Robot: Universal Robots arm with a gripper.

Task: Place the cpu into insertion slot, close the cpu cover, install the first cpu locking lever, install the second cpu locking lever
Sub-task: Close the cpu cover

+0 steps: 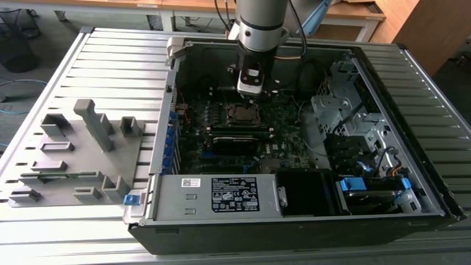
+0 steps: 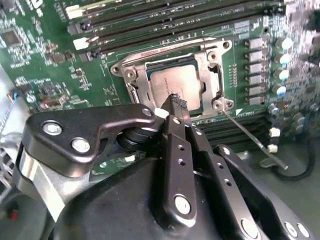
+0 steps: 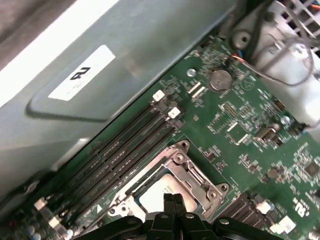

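Second wrist view puts your gripper (image 2: 176, 102), fingers pressed together and holding nothing, just above the cpu (image 2: 175, 80). The cpu seems seated in its slot (image 2: 148, 66) under the cover (image 2: 139, 82). Treat it as light, stiff and fragile: hold it by the edges only.

Slatted grey metal worktop (image 1: 110, 61), light wooden desks (image 1: 110, 3) along the back, black mesh bin (image 1: 16, 47) sitting on the grey floor (image 1: 55, 27).

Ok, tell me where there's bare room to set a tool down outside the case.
Bare slatted table between the grey fixture and the table's far edge, at the exterior view's left of the case. Inside the case it is crowded: the claw is right at the cpu.
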